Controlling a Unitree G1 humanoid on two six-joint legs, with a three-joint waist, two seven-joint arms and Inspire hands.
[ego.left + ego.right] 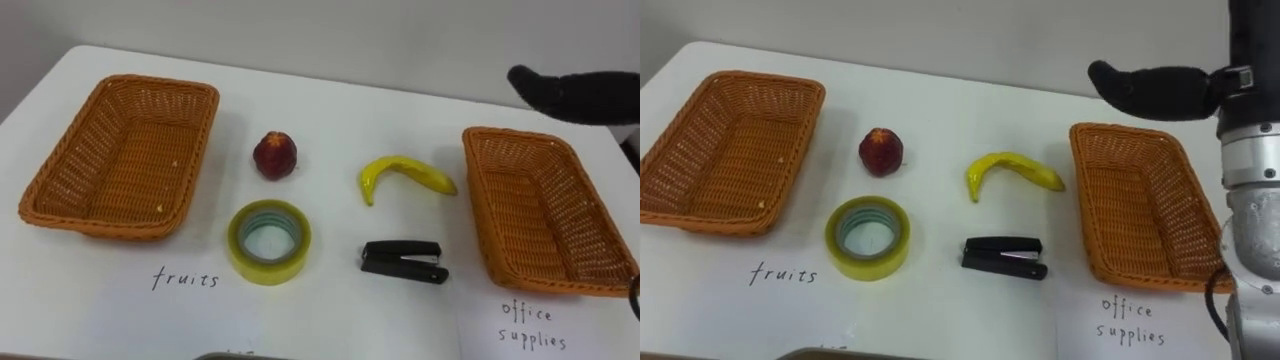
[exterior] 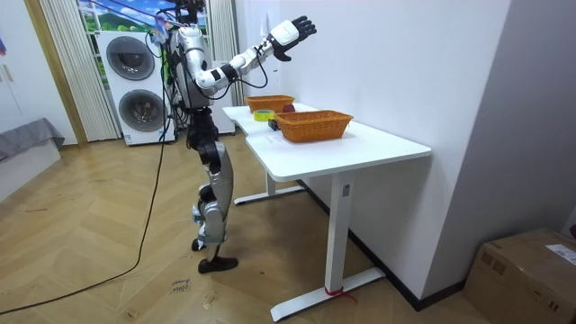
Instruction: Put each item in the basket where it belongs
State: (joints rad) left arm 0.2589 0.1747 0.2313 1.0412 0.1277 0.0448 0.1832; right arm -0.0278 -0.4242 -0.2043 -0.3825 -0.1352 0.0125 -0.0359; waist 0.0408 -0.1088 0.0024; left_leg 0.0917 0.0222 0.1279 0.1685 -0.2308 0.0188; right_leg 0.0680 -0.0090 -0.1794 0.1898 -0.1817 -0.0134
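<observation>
Fruit and desk things sit out on the white tabletop [image 1: 330, 110], none in a basket yet.
The right hand [image 1: 1155, 90] hangs up high at the upper right of the frame, its dark fingers spread and holding nothing. The banana [image 1: 405, 176] lies down and to the left of those fingers, nearest to them, and its long curved body runs side to side. The black stapler [image 1: 402, 260] lies side to side too, low in the middle, near the woven basket on the right [image 1: 500, 200]. The round red fruit [image 1: 275, 155] and the shiny yellow tape roll [image 1: 250, 268] sit nearer the woven basket on the left [image 1: 80, 160]. I think the right hand is best placed for the banana or the stapler.
</observation>
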